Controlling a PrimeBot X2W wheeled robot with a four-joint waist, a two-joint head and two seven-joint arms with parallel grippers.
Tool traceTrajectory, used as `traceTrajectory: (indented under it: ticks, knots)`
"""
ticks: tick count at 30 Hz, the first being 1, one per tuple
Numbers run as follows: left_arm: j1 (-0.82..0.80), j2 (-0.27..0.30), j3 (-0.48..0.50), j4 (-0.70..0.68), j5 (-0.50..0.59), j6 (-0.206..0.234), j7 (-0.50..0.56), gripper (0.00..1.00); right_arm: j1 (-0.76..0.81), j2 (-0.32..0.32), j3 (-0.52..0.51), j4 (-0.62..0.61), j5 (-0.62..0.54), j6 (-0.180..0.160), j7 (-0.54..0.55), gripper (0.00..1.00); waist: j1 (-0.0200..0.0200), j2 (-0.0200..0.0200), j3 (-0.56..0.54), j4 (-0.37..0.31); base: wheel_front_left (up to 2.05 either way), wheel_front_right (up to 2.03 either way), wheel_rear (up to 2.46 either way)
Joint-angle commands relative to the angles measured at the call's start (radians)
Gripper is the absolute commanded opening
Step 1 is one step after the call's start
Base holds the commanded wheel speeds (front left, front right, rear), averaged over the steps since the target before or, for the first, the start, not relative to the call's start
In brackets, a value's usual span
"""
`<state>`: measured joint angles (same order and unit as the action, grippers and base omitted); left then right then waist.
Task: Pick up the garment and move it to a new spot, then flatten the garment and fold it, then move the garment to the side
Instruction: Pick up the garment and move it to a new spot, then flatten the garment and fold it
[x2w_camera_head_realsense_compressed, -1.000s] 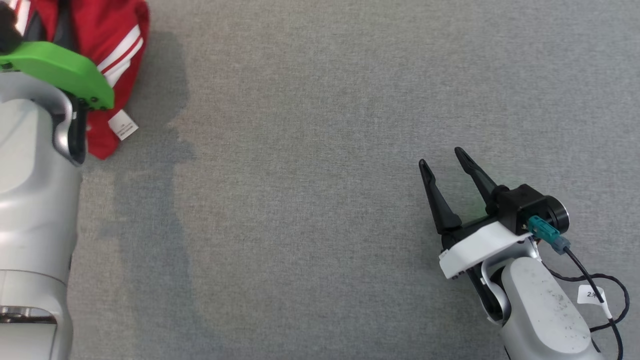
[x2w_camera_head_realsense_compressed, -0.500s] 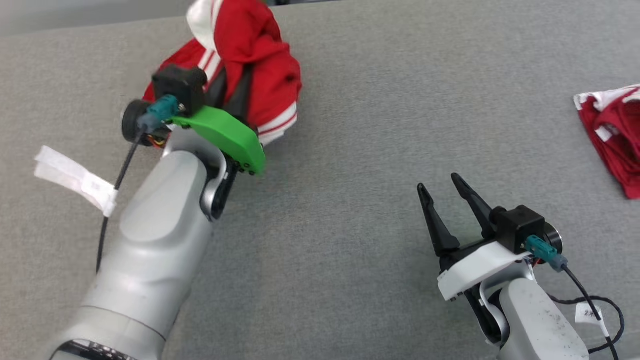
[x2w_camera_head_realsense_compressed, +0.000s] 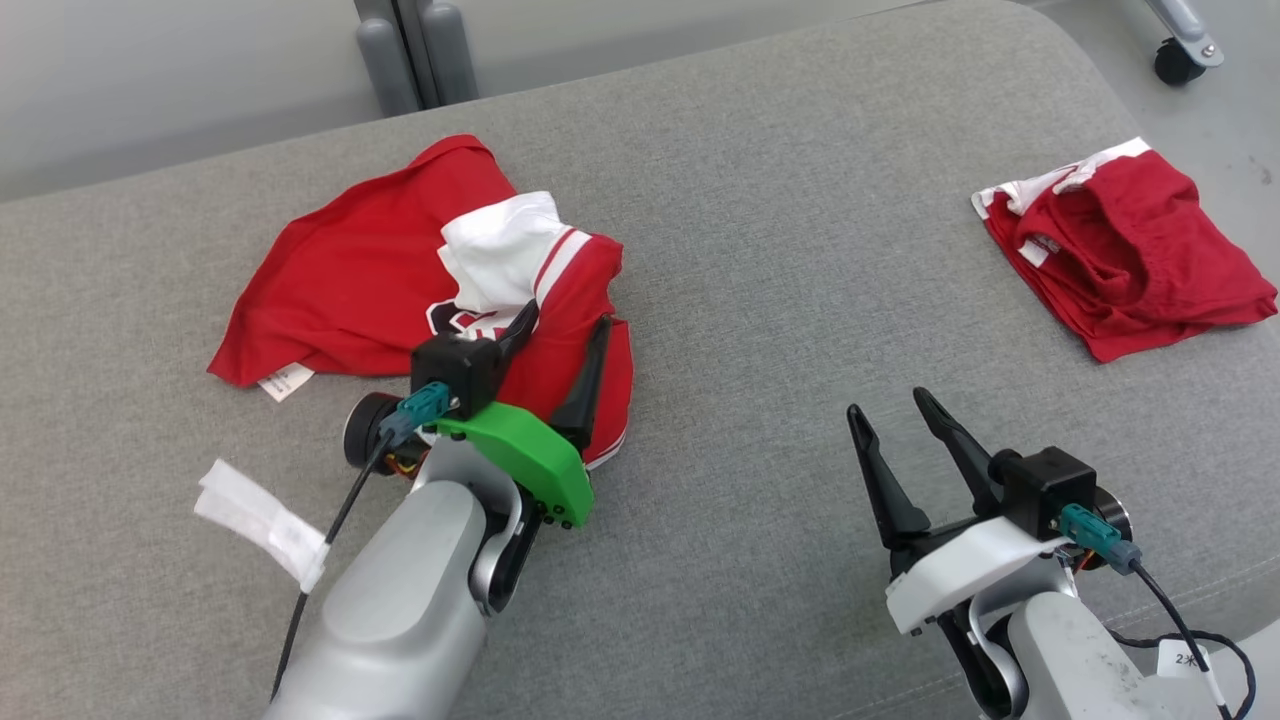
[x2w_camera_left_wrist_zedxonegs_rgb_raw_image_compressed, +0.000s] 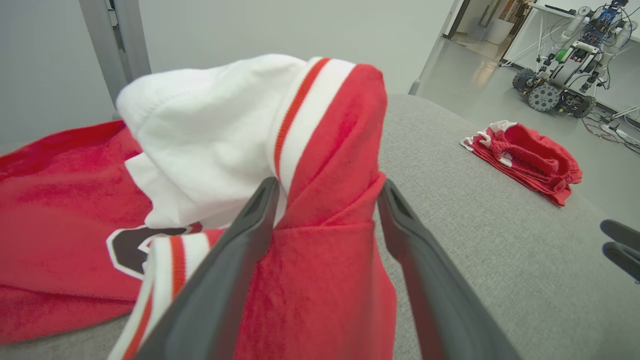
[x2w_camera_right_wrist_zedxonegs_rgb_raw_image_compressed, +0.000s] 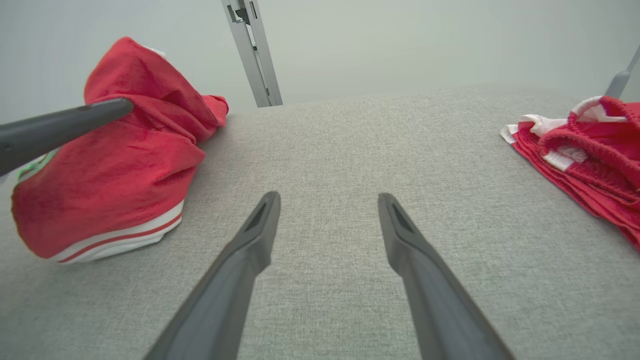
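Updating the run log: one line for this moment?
red jersey: crumpled on grey cushion, not flattened | left gripper: open, jersey fold between jaws | right gripper: open, empty | second red garment: apart, at right

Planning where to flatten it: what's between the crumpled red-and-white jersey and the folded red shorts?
Only bare grey fabric surface lies between the crumpled red-and-white jersey and the folded red shorts; the head view shows it.

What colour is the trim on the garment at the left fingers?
White trim with a thin orange-red line; clearest in left wrist view.
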<state>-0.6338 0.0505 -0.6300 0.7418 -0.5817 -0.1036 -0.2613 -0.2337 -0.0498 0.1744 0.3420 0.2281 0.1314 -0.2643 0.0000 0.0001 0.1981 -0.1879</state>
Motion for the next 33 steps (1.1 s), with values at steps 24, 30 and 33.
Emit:
traceTrajectory:
  ticks: [24,30,33]
  knots:
    - [0.572,0.005,0.511,-0.356,0.265,0.047,-0.003,1.00,0.097,-0.004,-0.042,0.029,-0.017,-0.002,0.000,1.00,0.0000,-0.0001,-0.149,0.111,0.00,0.00,0.00]
    - [0.647,0.001,0.513,-0.390,0.254,0.045,-0.003,1.00,0.116,-0.004,-0.036,0.037,-0.025,-0.002,0.000,1.00,0.0000,-0.0001,-0.160,0.124,0.00,0.00,0.00]
    - [0.649,0.002,0.498,-0.394,0.243,0.053,-0.003,1.00,0.106,-0.003,-0.025,0.042,-0.026,-0.002,0.000,1.00,0.0000,-0.0001,-0.151,0.137,0.00,0.00,0.00]
